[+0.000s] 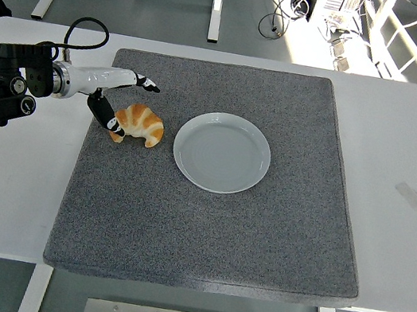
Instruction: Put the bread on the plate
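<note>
Our left hand sits near the desk's left edge with its fingers spread apart: the upper fingers reach out above the bread and the thumb comes down at its left tip, apparently touching it, though nothing is clamped. The bread, a croissant, lies flat on the grey mat, left of centre and just beside the pale plate, not touching it. We judge the grasp unfinished. If we close now, the thumb may push the curved pastry sideways, or catch only one end so it pivots out and drops short of the plate.
</note>
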`<state>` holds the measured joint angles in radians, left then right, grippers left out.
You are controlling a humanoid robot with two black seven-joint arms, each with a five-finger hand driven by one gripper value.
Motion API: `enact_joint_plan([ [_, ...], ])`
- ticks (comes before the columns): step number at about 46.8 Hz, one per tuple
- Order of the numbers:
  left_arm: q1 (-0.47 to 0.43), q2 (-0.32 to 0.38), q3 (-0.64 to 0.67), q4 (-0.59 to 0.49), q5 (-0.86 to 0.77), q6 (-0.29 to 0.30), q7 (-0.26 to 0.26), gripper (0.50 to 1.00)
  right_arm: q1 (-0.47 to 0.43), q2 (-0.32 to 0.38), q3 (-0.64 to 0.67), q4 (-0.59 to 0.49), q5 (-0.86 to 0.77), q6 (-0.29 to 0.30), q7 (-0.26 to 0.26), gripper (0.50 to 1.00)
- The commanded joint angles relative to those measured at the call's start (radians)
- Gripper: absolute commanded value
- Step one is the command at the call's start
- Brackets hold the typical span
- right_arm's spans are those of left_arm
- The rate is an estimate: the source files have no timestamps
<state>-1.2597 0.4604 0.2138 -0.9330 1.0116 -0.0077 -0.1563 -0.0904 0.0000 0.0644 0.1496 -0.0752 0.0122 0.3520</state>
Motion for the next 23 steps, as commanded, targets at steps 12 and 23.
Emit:
enact_joint_plan([
  [12,0.023,-0.031,0.001,0.028,0.001,0.011,-0.002,0.883,0.000,0.000,0.000,0.001,0.000,0.000,0.001,1.000],
  [23,0.036,-0.042,0.001,0.031,0.004,0.017,-0.005,0.775,0.000,0.000,0.000,0.001,0.000,0.000,0.001,1.000],
])
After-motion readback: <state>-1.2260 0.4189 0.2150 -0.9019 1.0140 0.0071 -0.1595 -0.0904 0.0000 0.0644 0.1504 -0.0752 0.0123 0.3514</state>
